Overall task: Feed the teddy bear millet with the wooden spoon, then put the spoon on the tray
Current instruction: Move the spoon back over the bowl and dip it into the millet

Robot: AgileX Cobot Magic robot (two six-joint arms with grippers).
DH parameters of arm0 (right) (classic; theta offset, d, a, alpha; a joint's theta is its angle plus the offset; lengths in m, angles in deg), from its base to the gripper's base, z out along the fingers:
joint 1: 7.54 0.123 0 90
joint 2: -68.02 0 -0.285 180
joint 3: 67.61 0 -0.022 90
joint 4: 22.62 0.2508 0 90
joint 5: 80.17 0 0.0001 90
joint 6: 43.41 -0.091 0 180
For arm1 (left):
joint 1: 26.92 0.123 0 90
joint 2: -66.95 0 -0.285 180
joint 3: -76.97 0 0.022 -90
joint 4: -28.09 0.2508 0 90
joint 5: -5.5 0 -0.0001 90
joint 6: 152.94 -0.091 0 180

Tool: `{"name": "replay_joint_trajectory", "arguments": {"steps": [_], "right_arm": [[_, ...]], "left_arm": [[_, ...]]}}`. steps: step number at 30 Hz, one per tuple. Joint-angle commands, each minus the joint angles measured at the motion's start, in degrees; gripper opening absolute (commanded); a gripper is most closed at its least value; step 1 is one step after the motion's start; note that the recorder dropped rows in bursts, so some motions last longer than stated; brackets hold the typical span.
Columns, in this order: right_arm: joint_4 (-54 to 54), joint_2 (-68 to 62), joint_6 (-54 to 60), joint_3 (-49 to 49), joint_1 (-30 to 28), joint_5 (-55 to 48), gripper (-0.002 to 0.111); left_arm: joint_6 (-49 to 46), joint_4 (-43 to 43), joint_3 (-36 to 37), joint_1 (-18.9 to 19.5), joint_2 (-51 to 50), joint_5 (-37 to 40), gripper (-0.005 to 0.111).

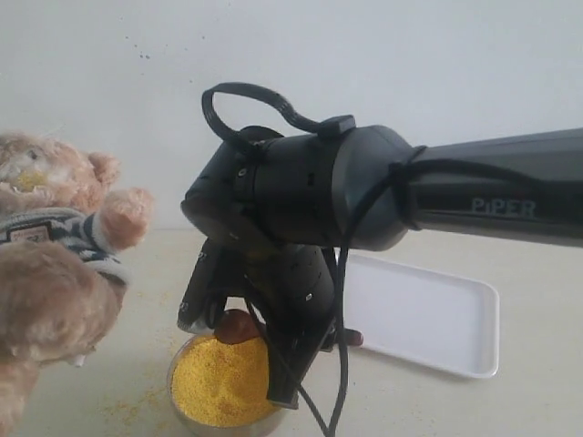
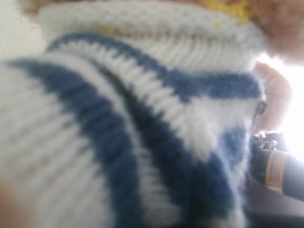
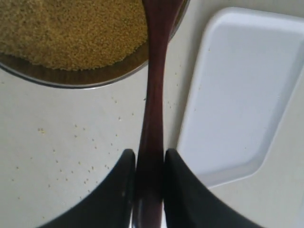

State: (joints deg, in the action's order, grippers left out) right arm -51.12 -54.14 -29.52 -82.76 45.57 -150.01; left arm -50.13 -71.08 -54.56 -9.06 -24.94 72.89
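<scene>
The teddy bear in its striped shirt stands at the left edge, with yellow grains on its muzzle. Its navy-and-white knit fills the left wrist view, and no left jaws show there. My right gripper hangs over the table's front, shut on the wooden spoon's handle. The spoon's oval bowl sits at the far rim of the metal bowl, just over the millet. Right of the gripper lies the white tray, with nothing on it.
Loose millet grains are scattered on the pale table round the metal bowl. The right arm's black forearm crosses the upper right of the exterior view. A white wall stands behind.
</scene>
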Motion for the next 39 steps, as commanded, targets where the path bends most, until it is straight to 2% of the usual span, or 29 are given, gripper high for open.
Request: {"name": "replay_joint_trajectory", "arguments": {"steps": [1, 6, 12, 18, 33, 39], "right_arm": [[-0.25, -0.99, -0.27, -0.27, 0.09, -0.12, 0.000], [5.00, -3.37, 0.42, -0.27, 0.09, -0.12, 0.000], [4.76, -3.57, 1.65, -0.27, 0.22, -0.12, 0.000], [9.57, -3.46, 9.14, -0.27, 0.22, -0.12, 0.000], [7.13, -3.37, 6.41, -0.27, -0.09, -0.12, 0.000], [9.61, -1.11, 6.58, -0.27, -2.31, -0.12, 0.000]], "left_arm": [[3.48, -0.77, -1.01, 0.50, 0.39, 2.58, 0.004], [2.99, -0.77, -1.01, 0.50, 0.39, 2.58, 0.004], [2.99, -0.77, -1.01, 0.50, 0.39, 2.58, 0.004], [2.99, -0.77, -1.01, 0.50, 0.39, 2.58, 0.004], [2.58, -0.77, -1.01, 0.50, 0.39, 2.58, 0.004], [2.58, -0.77, -1.01, 0.50, 0.39, 2.58, 0.004]]}}
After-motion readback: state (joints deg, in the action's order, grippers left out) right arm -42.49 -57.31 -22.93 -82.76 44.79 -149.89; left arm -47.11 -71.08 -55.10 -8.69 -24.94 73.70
